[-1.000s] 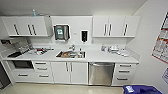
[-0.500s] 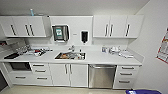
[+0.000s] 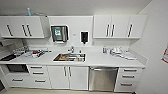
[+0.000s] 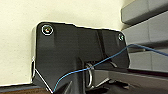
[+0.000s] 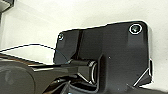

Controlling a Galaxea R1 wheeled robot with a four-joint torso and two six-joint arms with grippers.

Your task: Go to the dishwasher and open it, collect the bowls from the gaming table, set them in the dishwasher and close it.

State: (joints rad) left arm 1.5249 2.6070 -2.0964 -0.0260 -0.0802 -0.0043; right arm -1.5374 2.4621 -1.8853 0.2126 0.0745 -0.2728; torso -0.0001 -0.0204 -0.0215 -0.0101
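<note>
The dishwasher (image 3: 103,78) stands ahead of me in the head view, under the white counter (image 3: 95,60) and just right of the sink. Its brushed steel front is shut, with a bar handle along the top edge. The bowls and the gaming table are out of view. In both wrist views my arms' dark plates hang close in front of pale surfaces.
A steel sink (image 3: 69,57) sits mid-counter with white cabinet doors (image 3: 67,77) below. White drawers (image 3: 128,77) flank the dishwasher on the right, close to a side wall (image 3: 155,62). Dishes (image 3: 122,53) lie on the counter's right, a cluttered rack (image 3: 27,51) on its left.
The whole head picture has shifted: the kitchen run looks slightly larger and lower, so the camera has moved nearer. Nothing in the kitchen itself has moved.
</note>
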